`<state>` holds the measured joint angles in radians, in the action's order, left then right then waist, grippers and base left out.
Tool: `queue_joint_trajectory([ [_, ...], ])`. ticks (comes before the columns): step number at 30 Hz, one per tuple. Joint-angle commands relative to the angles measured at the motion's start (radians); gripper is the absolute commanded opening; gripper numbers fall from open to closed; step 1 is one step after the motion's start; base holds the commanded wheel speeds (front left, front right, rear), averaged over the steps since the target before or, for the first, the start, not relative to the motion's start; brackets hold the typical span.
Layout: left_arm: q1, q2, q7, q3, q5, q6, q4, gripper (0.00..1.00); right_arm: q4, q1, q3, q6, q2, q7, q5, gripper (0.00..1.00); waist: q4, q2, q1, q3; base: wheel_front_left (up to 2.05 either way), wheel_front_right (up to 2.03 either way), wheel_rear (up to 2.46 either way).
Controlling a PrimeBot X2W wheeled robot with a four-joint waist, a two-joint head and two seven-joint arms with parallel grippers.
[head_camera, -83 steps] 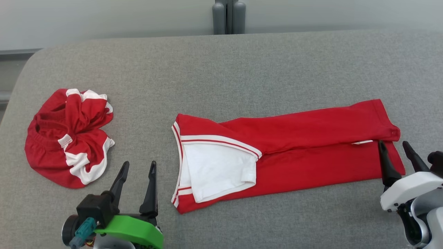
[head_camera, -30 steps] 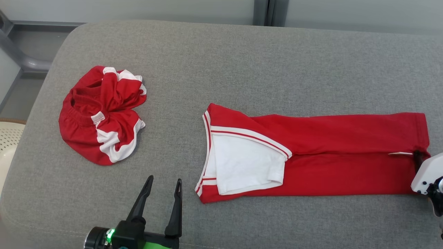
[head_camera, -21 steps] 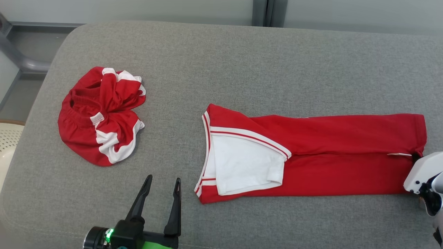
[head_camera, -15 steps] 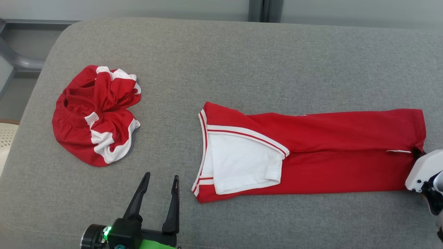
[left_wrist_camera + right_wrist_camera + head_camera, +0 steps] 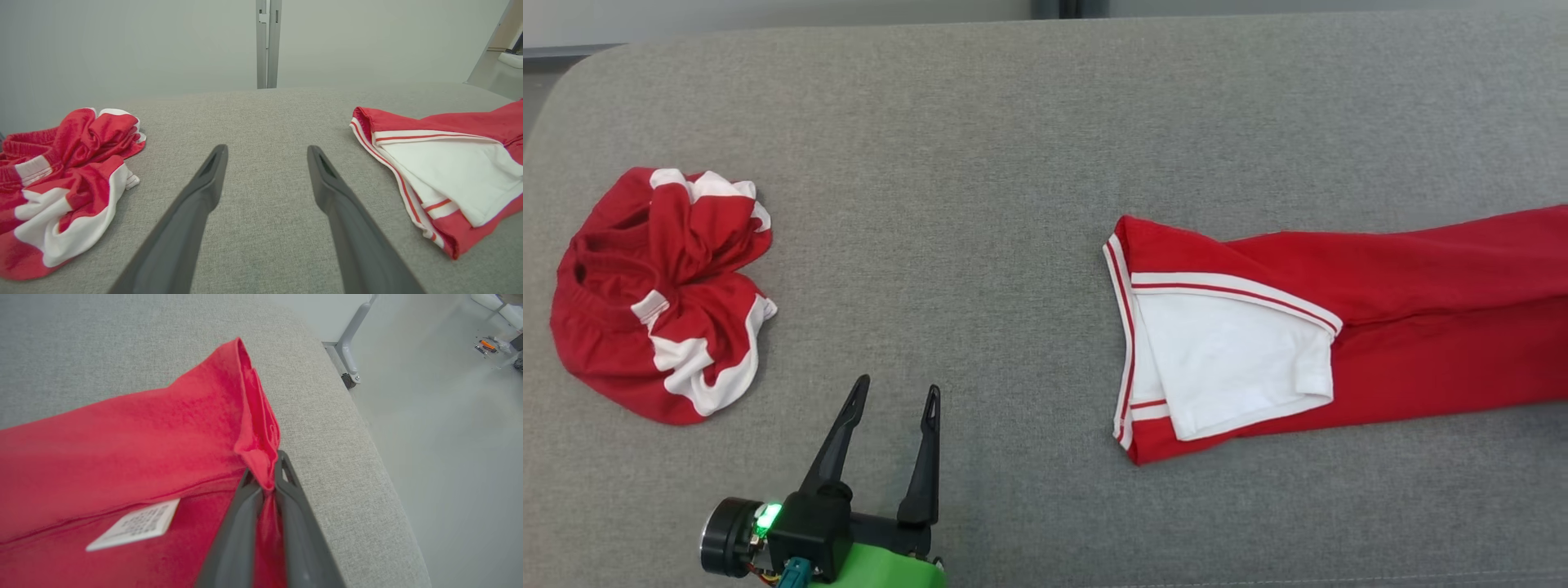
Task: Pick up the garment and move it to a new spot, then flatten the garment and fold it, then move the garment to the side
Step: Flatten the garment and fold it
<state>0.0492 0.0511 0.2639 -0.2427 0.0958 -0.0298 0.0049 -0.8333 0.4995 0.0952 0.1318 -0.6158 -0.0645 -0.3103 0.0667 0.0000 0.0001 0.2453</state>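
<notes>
Red garment (image 5: pixel 1421 327): lying flat on grey pad (image 5: pixel 1013 163), apparently being dragged rightward, its gap from the crumpled bundle (image 5: pixel 662 294) widening. Right gripper (image 5: pixel 267 473): newly clamping the hem corner, beginning the move to a new spot. Left gripper (image 5: pixel 894 400): hovering, fingers apart.

Soft, even light fell from above, bright and without glare, and the shadows were faint and soft-edged. In the head view the grey bench (image 5: pixel 1013 122) was sharp throughout, and a small green lamp (image 5: pixel 767 516) glowed on the body of the left claw (image 5: pixel 898 385). The left wrist view bowed the bench's far edge, and the dark fingers (image 5: pixel 184 228) went soft toward the bottom. In the right wrist view the red garment (image 5: pixel 122 437) looked oversaturated. Its white label (image 5: pixel 135 528) was blurred beyond reading, the right claw (image 5: pixel 265 469) was out of focus, and the pale floor (image 5: pixel 449 437) was hazy.
</notes>
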Motion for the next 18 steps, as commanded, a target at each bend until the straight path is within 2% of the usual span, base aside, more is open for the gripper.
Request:
queue_joint_trajectory([
  [1,-0.014,0.000,0.000,0.005,-0.014,-0.005,0.002,1.00,0.026,0.016,0.007,-0.002,-0.006,-0.015,0.004,0.00,-0.029,0.0000,-0.0001,0.005,0.00,0.00,0.00],
  [5,-0.007,0.000,0.000,0.008,-0.013,-0.008,0.009,1.00,0.140,-0.002,0.002,-0.002,-0.004,-0.082,0.011,0.00,-0.048,0.0000,-0.0001,-0.008,0.00,0.00,0.00],
  [10,0.001,0.000,0.000,-0.008,0.003,-0.004,0.019,1.00,0.347,-0.058,0.017,-0.002,0.039,-0.187,0.037,0.00,-0.054,0.0000,-0.0001,-0.034,0.00,0.00,0.00],
  [13,-0.001,0.000,0.000,-0.016,0.011,0.003,0.022,1.00,0.488,-0.104,0.045,-0.002,0.078,-0.249,0.064,0.00,-0.047,0.0000,-0.0001,-0.046,0.00,0.00,0.00],
  [18,0.004,0.000,0.000,-0.034,0.031,0.013,0.027,1.00,0.739,-0.196,0.083,-0.002,0.183,-0.353,0.120,0.00,-0.021,0.0000,-0.0001,-0.065,0.00,0.00,0.00],
])
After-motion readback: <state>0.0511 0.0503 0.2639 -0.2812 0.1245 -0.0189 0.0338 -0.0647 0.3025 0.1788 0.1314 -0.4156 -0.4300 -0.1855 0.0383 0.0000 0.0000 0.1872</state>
